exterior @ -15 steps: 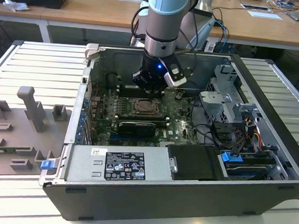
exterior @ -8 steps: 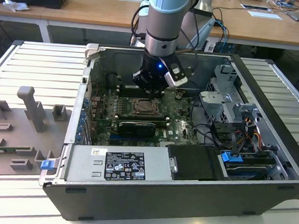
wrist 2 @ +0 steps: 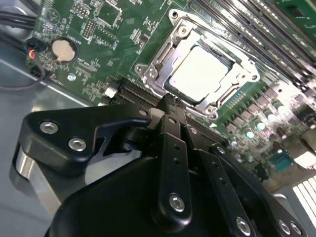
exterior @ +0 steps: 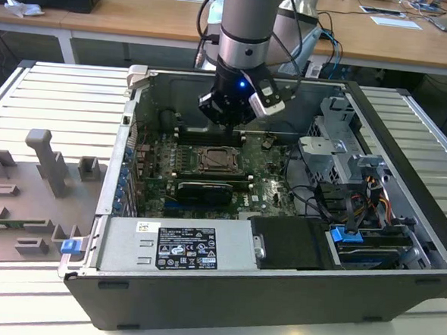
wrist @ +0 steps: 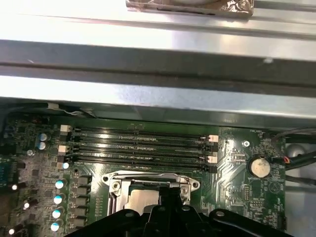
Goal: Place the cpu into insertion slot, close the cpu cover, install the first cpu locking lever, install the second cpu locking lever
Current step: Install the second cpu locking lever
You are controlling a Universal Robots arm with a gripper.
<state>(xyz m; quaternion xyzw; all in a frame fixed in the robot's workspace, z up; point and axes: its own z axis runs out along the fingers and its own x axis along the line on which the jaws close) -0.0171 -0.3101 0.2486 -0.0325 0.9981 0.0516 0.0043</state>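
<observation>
The cpu [wrist 2: 200,74] lies flat in the insertion slot [wrist 2: 148,74] on the green board, pale and square. Around it the silvery cpu cover [wrist 2: 170,42] looks lowered, the chip showing through its window. My gripper [wrist 2: 168,102] hangs just above the socket's edge, its black fingers drawn together with nothing between them. In the first wrist view the cpu [wrist: 142,200] and cover [wrist: 148,178] sit right by the gripper [wrist: 167,196]. In the exterior view the gripper [exterior: 226,120] hovers over the socket [exterior: 218,161] inside the open computer case [exterior: 409,118].
Long memory slots [wrist: 138,145] run beside the socket. A coin battery [wrist 2: 61,49] sits on the board. A black graphics card [exterior: 201,190], the power supply [exterior: 177,248], a drive cage [exterior: 338,155] and cables [exterior: 343,201] crowd the case. Grey fixtures [exterior: 49,164] stand on the exterior view's left.
</observation>
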